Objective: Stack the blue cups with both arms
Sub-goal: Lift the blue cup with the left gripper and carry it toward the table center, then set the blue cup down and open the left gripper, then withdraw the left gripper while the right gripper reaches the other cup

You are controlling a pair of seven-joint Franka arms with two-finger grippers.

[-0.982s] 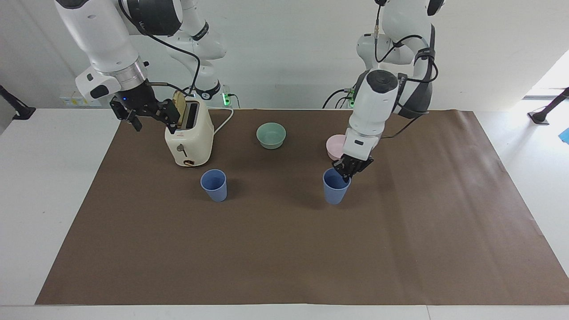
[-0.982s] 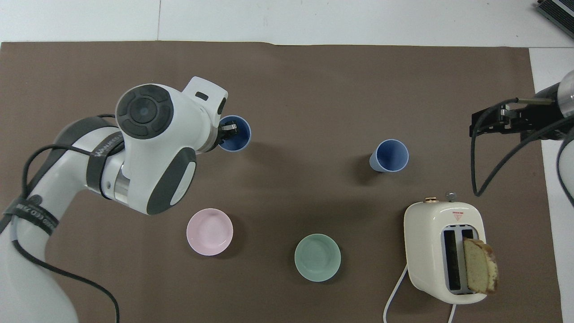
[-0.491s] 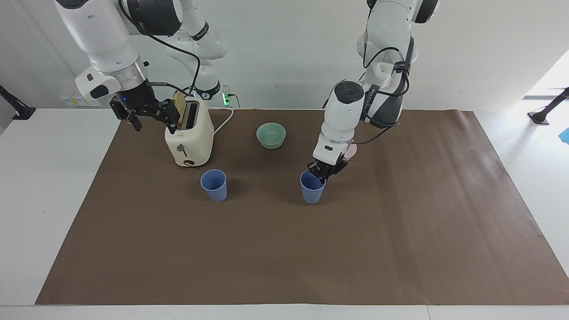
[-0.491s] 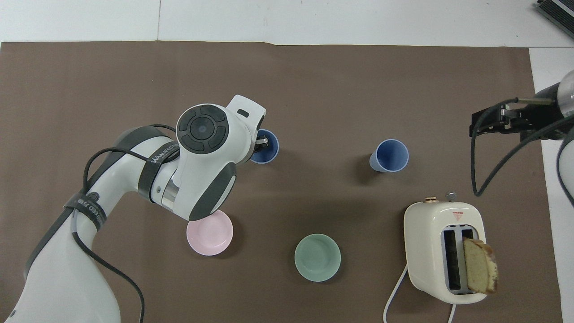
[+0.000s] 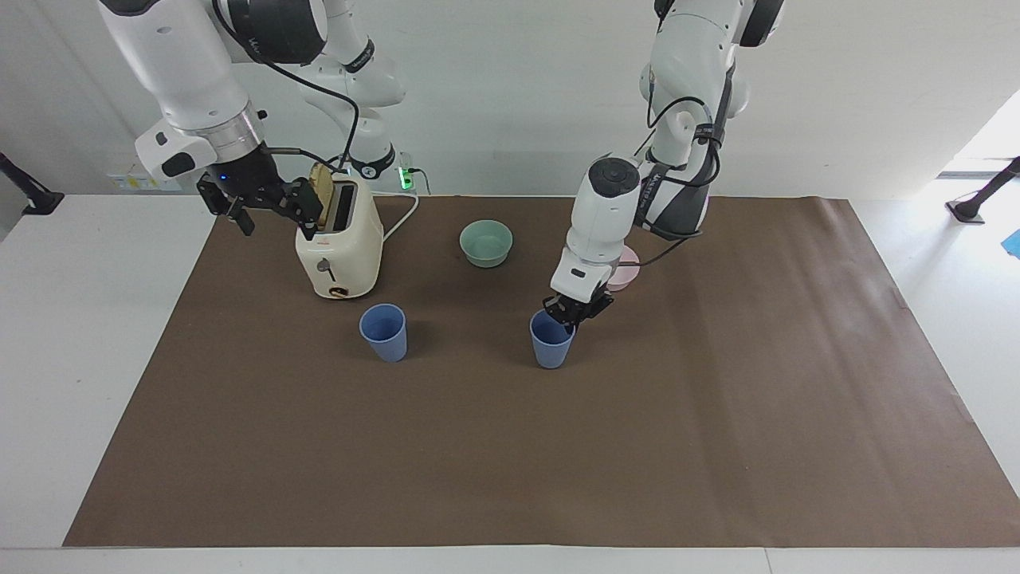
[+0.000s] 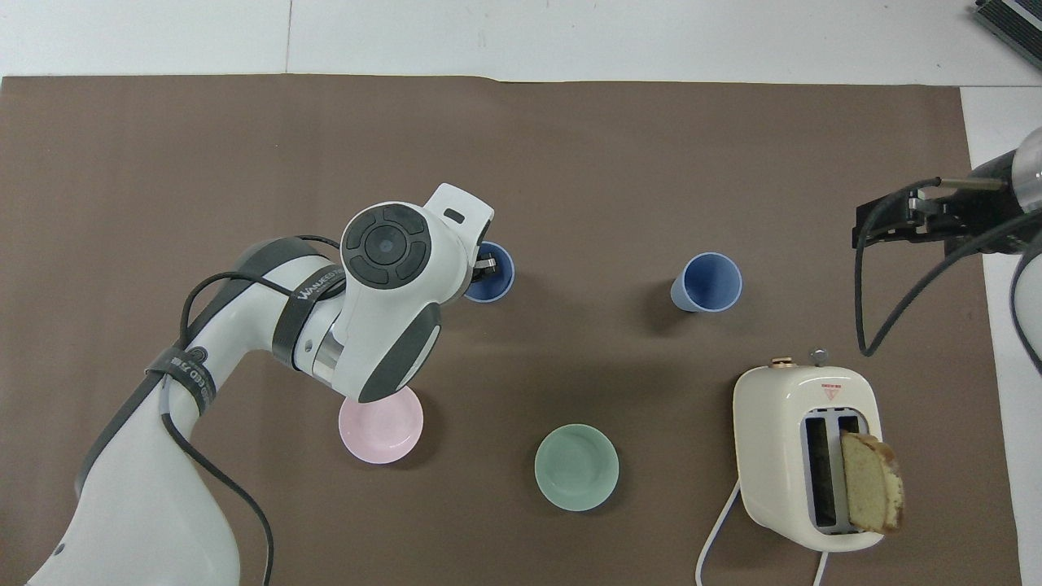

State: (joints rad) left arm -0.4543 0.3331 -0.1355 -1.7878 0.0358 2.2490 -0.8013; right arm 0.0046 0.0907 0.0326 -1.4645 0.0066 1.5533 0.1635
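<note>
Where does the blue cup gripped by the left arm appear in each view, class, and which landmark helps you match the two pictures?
Facing view: the held blue cup sits near mid-picture, under the left gripper.
Overhead view: it shows at the centre, partly covered by the arm.
Shared landmark: the green bowl, nearer to the robots than the cup.

Two small tapered blue plastic cups [image 5: 383,332] [image 5: 551,340]: matt, smooth. Brown paper sheet [image 5: 637,446] over white counter [image 5: 72,319]: matt, faint creases. Cream toaster [image 5: 338,247]: glossy casing. Green bowl [image 5: 486,242] & pink bowl [image 6: 380,423]: smooth, low sheen. White arm shells: glossy plastic.
</note>
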